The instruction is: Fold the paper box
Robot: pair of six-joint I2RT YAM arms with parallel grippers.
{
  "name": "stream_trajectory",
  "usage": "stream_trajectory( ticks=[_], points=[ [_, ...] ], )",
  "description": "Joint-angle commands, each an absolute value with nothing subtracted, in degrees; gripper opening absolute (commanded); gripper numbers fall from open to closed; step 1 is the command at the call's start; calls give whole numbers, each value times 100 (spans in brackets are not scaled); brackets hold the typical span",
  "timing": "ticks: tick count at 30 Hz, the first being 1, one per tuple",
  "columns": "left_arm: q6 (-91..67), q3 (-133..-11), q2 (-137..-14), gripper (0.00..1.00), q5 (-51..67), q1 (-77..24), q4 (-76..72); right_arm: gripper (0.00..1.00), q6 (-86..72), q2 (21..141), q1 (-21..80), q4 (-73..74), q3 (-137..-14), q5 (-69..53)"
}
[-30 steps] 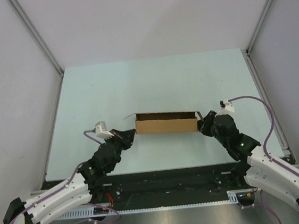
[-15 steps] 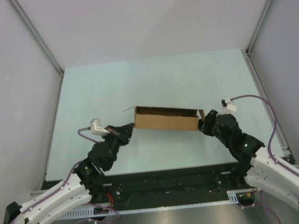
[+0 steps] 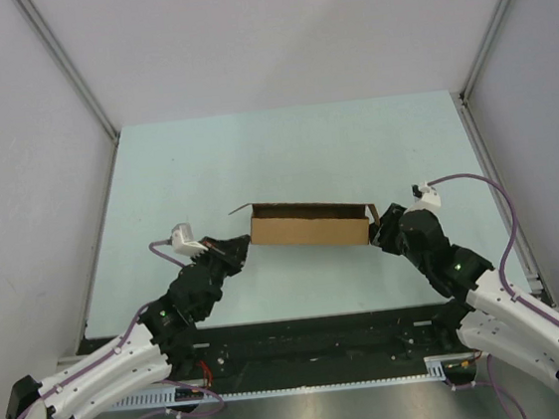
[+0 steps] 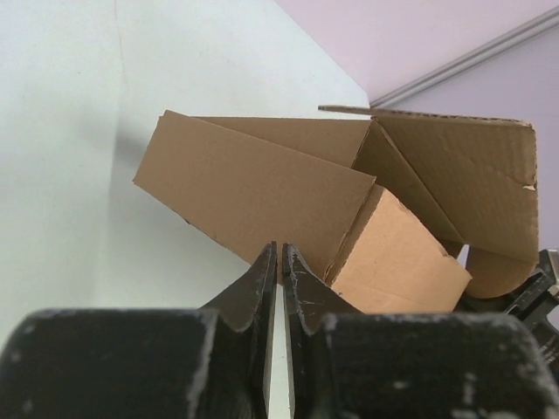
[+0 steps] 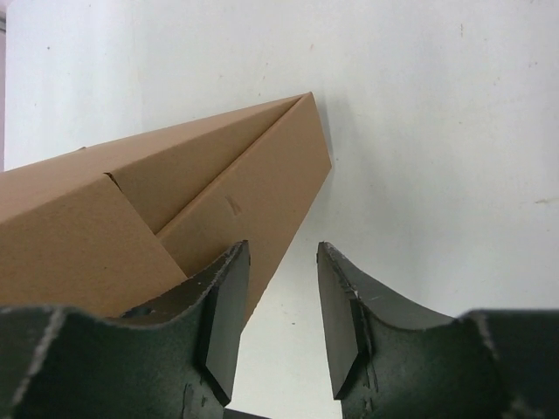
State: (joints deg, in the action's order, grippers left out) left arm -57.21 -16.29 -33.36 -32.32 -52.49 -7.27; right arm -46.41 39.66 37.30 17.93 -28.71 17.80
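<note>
Tools first: our left tool (image 4: 278, 251) sat almost shut, tips against the left end of the paper box (image 3: 309, 226) with nothing visibly between them. Our right tool (image 5: 281, 253) stood open beside the right end. Mid-desk (image 3: 283, 149), the box had its walls raised (top unclosed). We judged the closing flaps remained.

Left arm (image 3: 96, 371), right arm (image 3: 519, 316): white shells, black joints.
Left end effector (image 4: 279, 262), right end effector (image 5: 281, 305): black; lilac cables (image 3: 507, 218) are fitted.
</note>
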Motion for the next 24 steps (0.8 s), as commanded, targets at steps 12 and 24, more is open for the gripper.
stream_trajectory(
  ticks=[12, 24],
  points=[
    [-6029, -1696, -3428, 12, -2391, -5467, -721, 51, -4729, 3867, 3665, 1336, -3349, 1152],
    [-5994, -1784, -3647, 15, -2461, -5467, -782, 53, -4632, 4078, 3217, 1301, -3366, 756]
  ],
)
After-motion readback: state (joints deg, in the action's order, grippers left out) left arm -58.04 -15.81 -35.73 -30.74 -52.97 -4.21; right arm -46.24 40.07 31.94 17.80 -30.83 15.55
